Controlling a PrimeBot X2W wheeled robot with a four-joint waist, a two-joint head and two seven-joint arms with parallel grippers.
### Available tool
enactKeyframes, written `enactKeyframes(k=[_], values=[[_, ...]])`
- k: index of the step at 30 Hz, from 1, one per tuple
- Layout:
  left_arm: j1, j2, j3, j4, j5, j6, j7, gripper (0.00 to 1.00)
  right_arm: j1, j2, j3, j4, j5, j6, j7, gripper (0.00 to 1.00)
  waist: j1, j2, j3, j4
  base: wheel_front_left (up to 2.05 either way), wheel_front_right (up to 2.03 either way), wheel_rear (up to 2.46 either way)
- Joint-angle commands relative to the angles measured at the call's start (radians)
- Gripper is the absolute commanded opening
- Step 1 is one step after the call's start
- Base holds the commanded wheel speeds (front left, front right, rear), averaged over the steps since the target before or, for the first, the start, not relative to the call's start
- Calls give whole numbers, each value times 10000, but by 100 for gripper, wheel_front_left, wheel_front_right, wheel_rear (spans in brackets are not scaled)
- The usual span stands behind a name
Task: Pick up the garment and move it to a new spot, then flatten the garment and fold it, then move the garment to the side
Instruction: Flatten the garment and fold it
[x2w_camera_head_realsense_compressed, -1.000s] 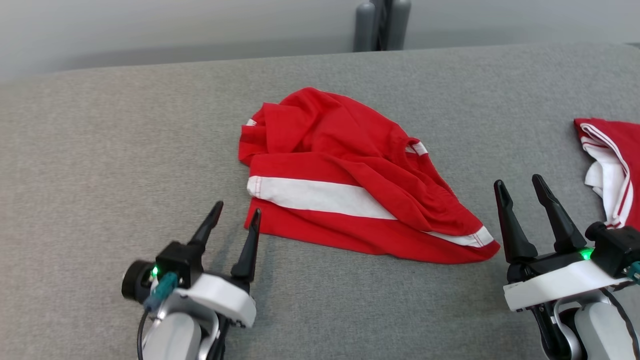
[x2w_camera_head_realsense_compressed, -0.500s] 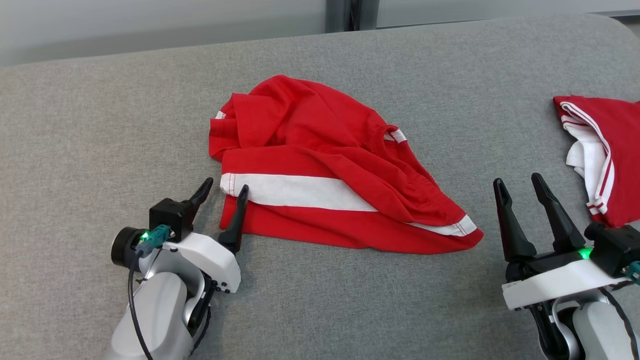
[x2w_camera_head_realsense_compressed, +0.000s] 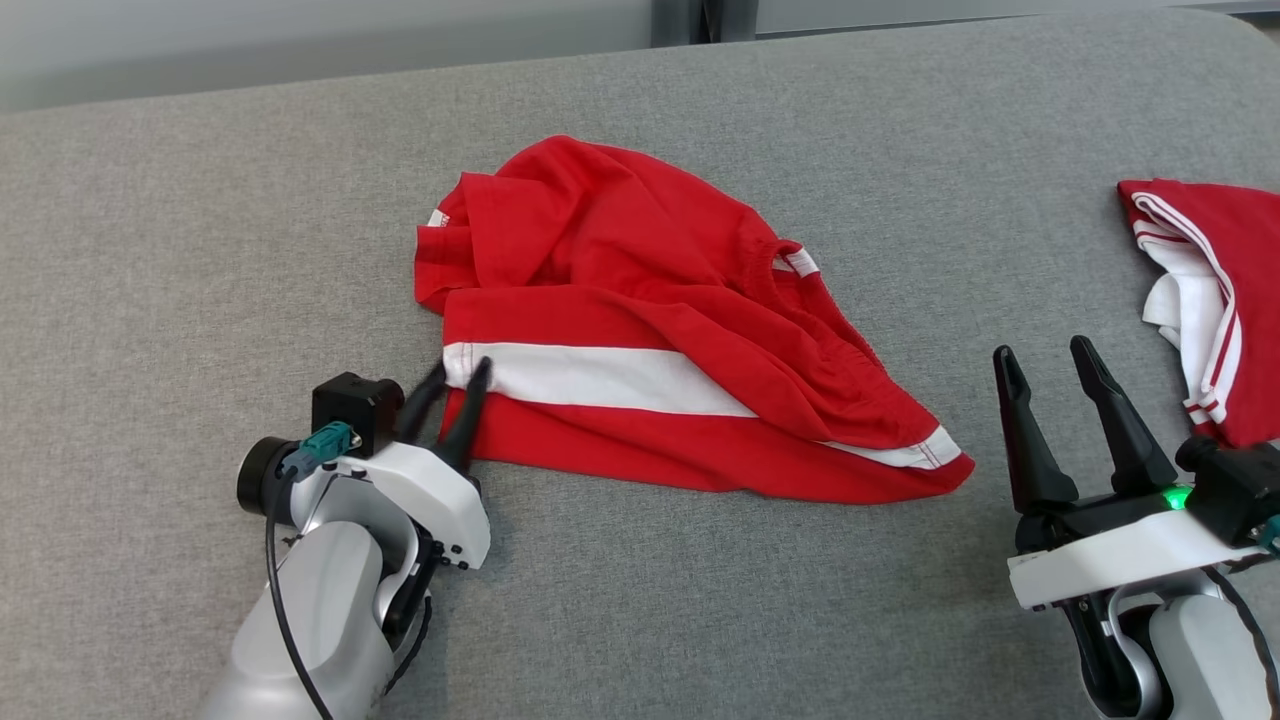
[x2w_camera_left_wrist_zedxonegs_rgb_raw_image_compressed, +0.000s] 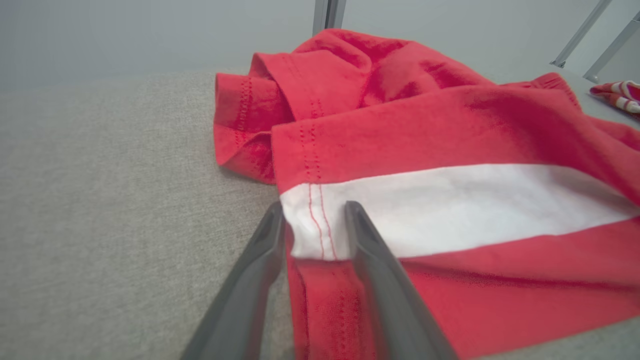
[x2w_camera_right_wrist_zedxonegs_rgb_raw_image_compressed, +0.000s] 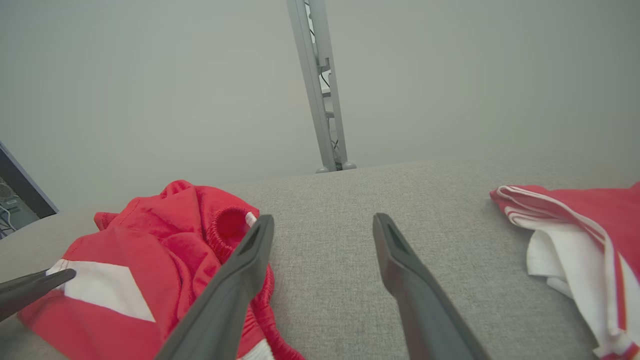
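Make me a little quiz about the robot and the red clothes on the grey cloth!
1. Pick one: which part of the crumpled red shirt with a white stripe lies between the left gripper's two dark fingers? A the neck hole; B the stitched end of the white stripe; C a sleeve.
2. True or false: the right gripper is clamped on that shirt.
3. Fill in: the second red-and-white garment lies on the grey fabric surface at the robot's ____ side.
Key: 1 B. 2 False: it stands open, apart from the shirt. 3 right.
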Motion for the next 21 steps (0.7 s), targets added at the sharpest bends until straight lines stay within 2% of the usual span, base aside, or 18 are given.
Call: enactKeyframes(k=[1, 9, 21], values=[[-196, 59, -110, -2, -129, -78, -96, 0, -42, 6, -58, 1, -65, 1, -54, 100, 0, 0, 5, 44, 0, 0, 0], [88, 128, -308, -446, -387, -81, -272, 0, 80, -193, 179, 369, 183, 1, 3, 100, 0, 0, -154, 314, 0, 0, 0], [686, 244, -480, -1231, -522, -71, -327, 0, 447, -1747, 2134, 201, 1491, 1, 855, 100, 0, 0, -396, 672, 0, 0, 0]])
